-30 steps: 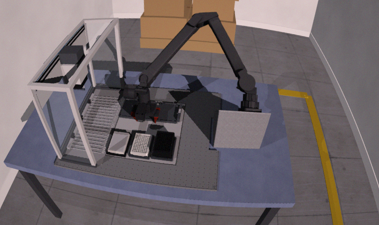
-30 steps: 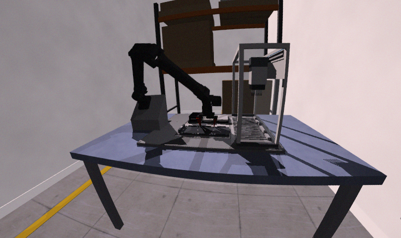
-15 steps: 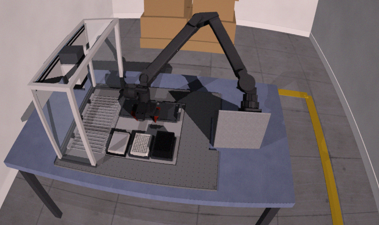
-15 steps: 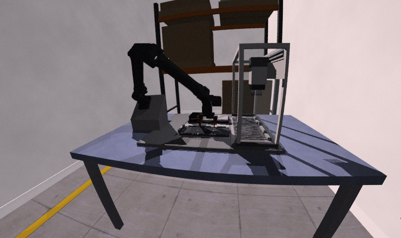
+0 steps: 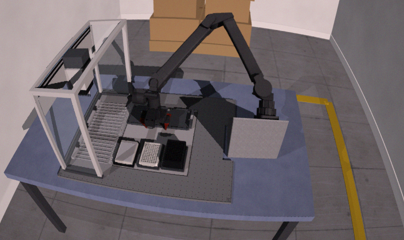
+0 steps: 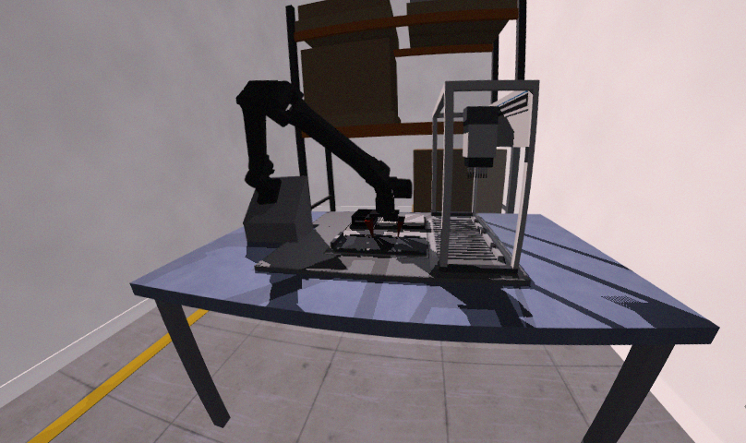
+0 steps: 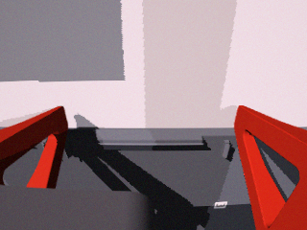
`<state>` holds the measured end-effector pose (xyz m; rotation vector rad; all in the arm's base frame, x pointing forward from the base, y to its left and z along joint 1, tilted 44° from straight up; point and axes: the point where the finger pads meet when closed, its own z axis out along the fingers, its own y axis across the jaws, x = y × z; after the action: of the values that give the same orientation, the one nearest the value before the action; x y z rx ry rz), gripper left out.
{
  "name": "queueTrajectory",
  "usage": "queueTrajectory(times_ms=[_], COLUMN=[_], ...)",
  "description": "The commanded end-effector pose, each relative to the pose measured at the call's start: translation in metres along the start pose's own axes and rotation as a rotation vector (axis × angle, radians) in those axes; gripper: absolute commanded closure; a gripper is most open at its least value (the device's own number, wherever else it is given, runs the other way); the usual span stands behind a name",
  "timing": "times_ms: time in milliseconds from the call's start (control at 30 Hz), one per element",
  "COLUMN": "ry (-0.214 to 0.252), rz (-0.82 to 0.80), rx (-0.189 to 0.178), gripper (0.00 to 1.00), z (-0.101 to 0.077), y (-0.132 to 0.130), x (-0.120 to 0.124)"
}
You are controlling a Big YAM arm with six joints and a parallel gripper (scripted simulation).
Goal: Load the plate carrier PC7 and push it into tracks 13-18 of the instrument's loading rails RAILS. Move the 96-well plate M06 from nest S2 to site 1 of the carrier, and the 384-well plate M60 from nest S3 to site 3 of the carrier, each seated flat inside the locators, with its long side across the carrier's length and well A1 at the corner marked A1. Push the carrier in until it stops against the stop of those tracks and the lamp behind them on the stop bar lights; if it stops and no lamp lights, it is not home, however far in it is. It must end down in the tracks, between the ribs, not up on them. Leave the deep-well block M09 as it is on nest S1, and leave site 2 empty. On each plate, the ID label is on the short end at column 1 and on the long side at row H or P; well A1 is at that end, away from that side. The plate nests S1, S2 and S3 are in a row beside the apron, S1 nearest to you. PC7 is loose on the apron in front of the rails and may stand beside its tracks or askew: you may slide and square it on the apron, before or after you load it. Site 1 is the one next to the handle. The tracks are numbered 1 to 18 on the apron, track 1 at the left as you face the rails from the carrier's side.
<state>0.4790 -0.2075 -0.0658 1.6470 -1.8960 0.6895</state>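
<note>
My gripper [image 5: 155,122] hangs wide open and empty over the carrier [image 5: 180,118], which lies beside the rails [image 5: 104,130]. I judge the carrier stiff, light and prone to sliding; I'd take hold at its handle end.

The arm [image 5: 180,56] is matte black, with long slim links and rounded joints. Its gripper [image 5: 155,122] has red, triangular open-frame fingers.
</note>
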Motion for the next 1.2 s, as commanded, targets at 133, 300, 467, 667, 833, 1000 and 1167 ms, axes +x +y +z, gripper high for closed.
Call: queueTrajectory(times_ms=[133,300,467,667,833,1000,1167], ry=[0.01,0.01,0.01,0.011,0.011,0.011,0.004], rz=[0.034,0.035,0.034,0.035,0.033,0.037,-0.004], rx=[0.028,0.029,0.028,0.029,0.028,0.031,0.033], gripper=[0.0,0.0,0.0,0.0,0.0,0.0,0.0], z=[-0.007,-0.007,-0.007,-0.007,-0.007,-0.007,-0.009], y=[-0.009,-0.01,-0.009,-0.01,-0.009,-0.011,-0.009], x=[0.022,0.024,0.024,0.027,0.028,0.03,-0.009])
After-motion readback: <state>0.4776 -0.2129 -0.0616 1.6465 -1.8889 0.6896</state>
